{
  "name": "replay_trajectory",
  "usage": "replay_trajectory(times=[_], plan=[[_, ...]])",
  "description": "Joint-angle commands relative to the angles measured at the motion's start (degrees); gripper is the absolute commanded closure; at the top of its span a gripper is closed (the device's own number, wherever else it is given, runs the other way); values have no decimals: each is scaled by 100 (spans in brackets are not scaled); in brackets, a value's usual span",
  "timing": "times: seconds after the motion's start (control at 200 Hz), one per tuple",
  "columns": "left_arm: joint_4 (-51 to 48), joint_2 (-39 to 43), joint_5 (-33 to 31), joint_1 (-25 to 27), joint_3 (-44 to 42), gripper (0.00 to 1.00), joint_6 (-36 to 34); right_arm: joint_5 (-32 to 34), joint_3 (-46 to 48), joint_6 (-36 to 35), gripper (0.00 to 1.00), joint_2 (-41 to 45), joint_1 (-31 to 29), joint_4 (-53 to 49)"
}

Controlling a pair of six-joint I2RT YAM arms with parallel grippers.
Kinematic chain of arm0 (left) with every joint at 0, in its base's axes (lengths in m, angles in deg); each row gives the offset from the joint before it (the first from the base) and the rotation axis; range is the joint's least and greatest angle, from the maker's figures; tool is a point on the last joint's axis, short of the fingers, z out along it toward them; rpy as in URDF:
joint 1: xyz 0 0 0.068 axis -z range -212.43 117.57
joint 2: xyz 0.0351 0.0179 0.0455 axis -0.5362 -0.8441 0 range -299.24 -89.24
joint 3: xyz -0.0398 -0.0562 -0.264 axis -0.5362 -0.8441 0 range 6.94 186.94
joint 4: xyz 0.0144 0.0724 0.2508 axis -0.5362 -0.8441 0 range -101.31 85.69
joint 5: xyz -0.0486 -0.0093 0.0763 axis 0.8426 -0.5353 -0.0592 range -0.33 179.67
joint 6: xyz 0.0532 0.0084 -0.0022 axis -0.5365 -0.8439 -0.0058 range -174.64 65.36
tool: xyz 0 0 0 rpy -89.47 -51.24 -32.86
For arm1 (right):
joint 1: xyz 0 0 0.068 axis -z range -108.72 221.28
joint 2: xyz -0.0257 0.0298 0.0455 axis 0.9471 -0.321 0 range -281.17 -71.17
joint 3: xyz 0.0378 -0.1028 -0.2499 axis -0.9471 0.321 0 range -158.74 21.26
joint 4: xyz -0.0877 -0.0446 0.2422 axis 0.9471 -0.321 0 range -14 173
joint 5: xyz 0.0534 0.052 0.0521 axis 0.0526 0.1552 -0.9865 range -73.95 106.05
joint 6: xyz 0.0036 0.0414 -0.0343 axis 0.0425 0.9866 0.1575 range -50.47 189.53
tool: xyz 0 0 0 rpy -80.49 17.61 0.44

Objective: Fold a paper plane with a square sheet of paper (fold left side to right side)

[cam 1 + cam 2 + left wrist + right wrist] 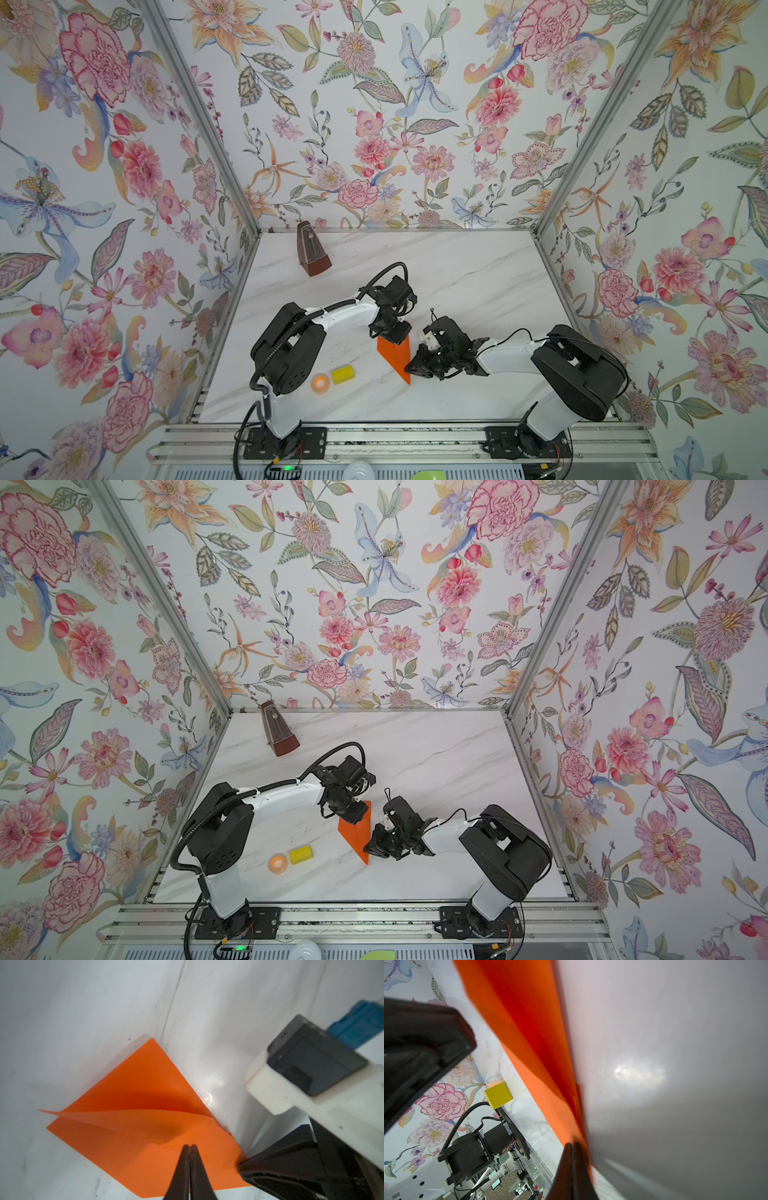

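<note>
Flowered walls close in a white marbled surface; our orange paper lies mid-surface between both arms, folded to a narrow wedge.
Our left claw is pinched fully together, empty, tips over the paper; our right claw is likewise closed but pinching its long edge. We judge the sheet light, thin and springy, since one flap lifts off the layer below, and likely to slide on the glossy top: we would pin one layer and pinch a free corner.

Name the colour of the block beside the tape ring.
Yellow; the block, clearest in right wrist view.
</note>
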State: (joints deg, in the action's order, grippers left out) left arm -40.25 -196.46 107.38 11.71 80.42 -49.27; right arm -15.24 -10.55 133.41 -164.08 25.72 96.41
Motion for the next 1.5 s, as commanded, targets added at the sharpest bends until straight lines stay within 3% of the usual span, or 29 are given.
replay_trajectory(times=[0.0,0.55,1.496], plan=[[-418,-278,-104,42,102,94,-189,342,114,-95,100,-274,29,-671],[-432,-650,-570,8,124,97,-295,299,158,-185,100,-307,91,-784],[-597,-1477,-1093,-954,976,100,-439,308,132,-214,100,-268,109,-889]])
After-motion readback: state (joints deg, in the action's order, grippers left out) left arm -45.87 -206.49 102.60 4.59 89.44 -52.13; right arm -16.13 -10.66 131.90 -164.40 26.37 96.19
